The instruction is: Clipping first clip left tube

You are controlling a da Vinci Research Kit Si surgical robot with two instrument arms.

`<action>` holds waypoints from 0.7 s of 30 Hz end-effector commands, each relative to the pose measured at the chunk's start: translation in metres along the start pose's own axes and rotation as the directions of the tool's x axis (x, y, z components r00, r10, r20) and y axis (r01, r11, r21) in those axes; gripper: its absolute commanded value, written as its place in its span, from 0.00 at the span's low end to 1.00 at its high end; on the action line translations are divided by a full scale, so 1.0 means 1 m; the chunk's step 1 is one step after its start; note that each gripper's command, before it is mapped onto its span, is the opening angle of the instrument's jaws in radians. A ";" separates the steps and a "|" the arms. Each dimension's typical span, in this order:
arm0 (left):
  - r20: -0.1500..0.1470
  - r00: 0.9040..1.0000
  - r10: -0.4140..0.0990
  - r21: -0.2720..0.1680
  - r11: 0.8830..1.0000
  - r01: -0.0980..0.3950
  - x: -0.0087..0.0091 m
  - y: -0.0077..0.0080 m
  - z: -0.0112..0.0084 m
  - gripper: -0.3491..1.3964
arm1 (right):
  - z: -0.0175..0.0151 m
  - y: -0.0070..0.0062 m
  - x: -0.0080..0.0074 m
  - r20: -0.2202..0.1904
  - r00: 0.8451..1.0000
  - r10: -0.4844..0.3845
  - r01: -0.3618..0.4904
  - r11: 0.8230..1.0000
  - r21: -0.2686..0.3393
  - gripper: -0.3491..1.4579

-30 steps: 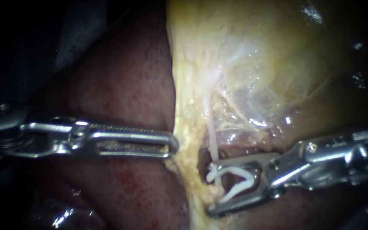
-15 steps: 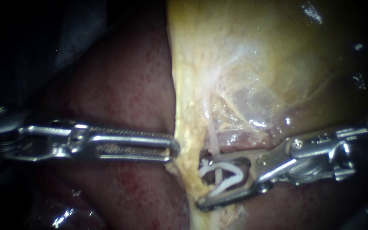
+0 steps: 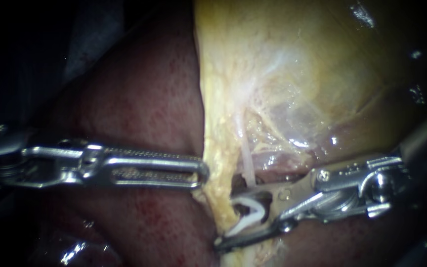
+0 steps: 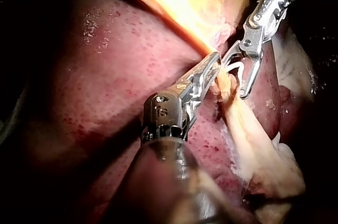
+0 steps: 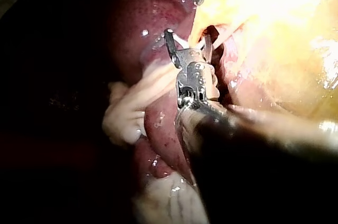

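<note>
Two instruments meet at the yellow fatty edge (image 3: 218,163) of the gallbladder (image 3: 297,74), with the dark red liver (image 3: 144,99) lying beside it.

In the endoscope view the left instrument (image 3: 201,170) comes in from nine o'clock. Its jaws are pressed together and pinch that fatty edge just short of centre. The right instrument (image 3: 223,221) enters from three o'clock. Its jaws stand spread at about five o'clock from centre and hold a white clip (image 3: 249,213) between them, one leg against each jaw. The clip looks like an open V, with its bend toward the instrument's hinge and its mouth facing nine o'clock.

The tube (image 3: 246,165) is the thicker, yellow, fatty strand that the left jaws hold. A thin, whitish strand runs from twelve toward six o'clock out of the glistening membrane, just beside the fatty edge, and drops to the upper jaw.

Past that jaw the thin strand is lost, so I cannot tell whether it lies between the clip's legs. The lower jaw's tip sits against yellow tissue and is hard to separate from it. Both shafts fade into darkness at the edges.

From the left wrist camera the clip is only a small white bend between the other instrument's jaws. From the right wrist camera glare washes out the gallbladder, and the clip is a mere sliver.
</note>
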 end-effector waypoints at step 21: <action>0.000 1.000 -0.001 0.001 1.000 0.001 0.0000 0.0001 0.0001 0.00 | 0.0027 0.0006 0.0007 0.019 1.000 0.004 -0.004 1.000 0.024 0.43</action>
